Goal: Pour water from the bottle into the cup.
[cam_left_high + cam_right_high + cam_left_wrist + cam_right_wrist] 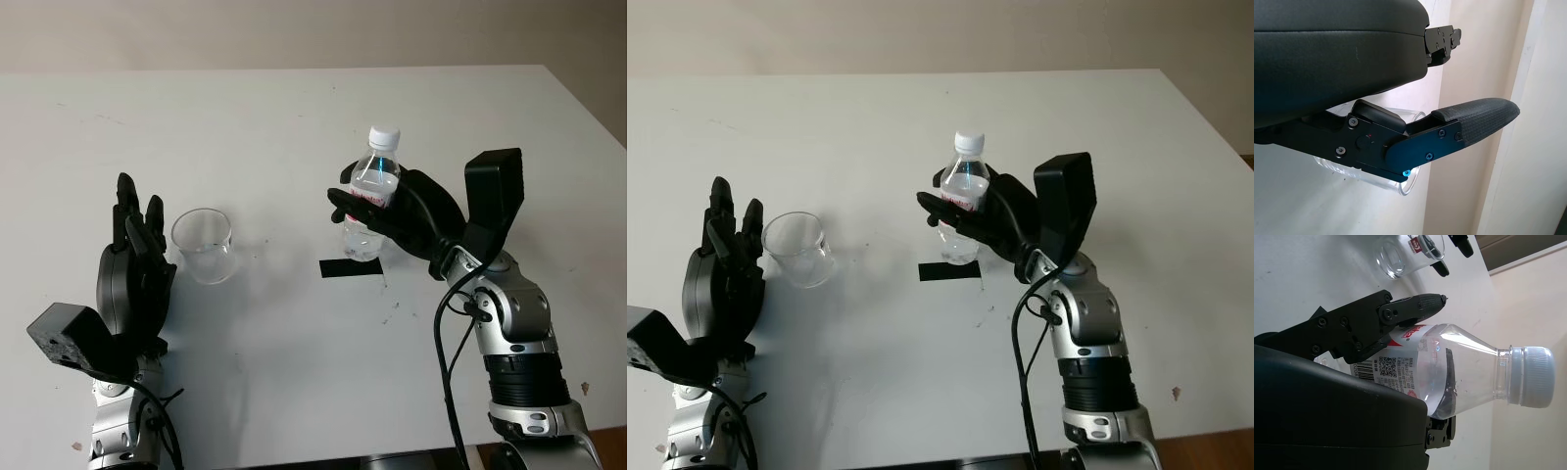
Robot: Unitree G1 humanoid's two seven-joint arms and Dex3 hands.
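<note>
A clear plastic water bottle (372,191) with a white cap and a red-and-white label is held upright near the middle of the white table (294,127), over a black tape mark (350,267). My right hand (377,211) is shut around the bottle's body, its fingers wrapped across the label (1400,340). The cap (1533,377) is on. To the left stands an empty clear plastic cup (204,245), upright. My left hand (137,245) is open just left of the cup, fingers pointing away from me, close beside its wall (1405,181).
The table's right edge (588,117) runs well to the right of my right arm. A beige wall lies behind the table's far edge. A few small dark specks mark the surface near the tape.
</note>
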